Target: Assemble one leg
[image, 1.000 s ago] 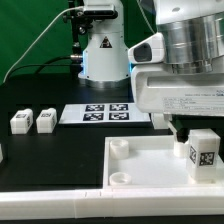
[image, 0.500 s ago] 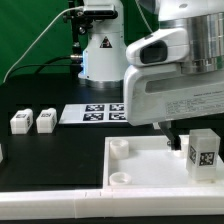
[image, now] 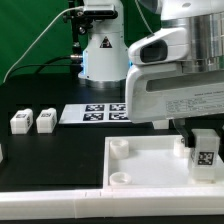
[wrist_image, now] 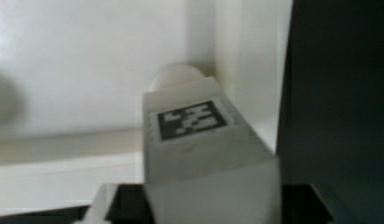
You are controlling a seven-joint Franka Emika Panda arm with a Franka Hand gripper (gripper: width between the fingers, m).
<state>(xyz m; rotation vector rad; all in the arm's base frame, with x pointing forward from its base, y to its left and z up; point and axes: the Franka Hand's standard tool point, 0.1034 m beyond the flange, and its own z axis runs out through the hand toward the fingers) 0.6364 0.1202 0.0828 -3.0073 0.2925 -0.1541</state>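
My gripper (image: 202,137) is shut on a leg (image: 204,153), a small white block with a black-and-white tag. It holds the leg upright at the near corner of the big white slab (image: 145,165) on the exterior view's right. In the wrist view the leg (wrist_image: 198,140) fills the gap between my gripper's (wrist_image: 210,202) dark fingers, and its far end points at a round socket in the slab (wrist_image: 73,70). Whether the leg sits in the socket I cannot tell. Two more legs (image: 22,121) (image: 46,121) stand on the black table at the exterior view's left.
The marker board (image: 95,113) lies behind the slab. Another white piece (image: 2,152) shows at the far left edge. A white device with a cable (image: 103,50) stands at the back. Open sockets (image: 120,148) (image: 120,178) sit at the slab's left corners.
The gripper's housing has turned. The leg stays at the slab's right corner.
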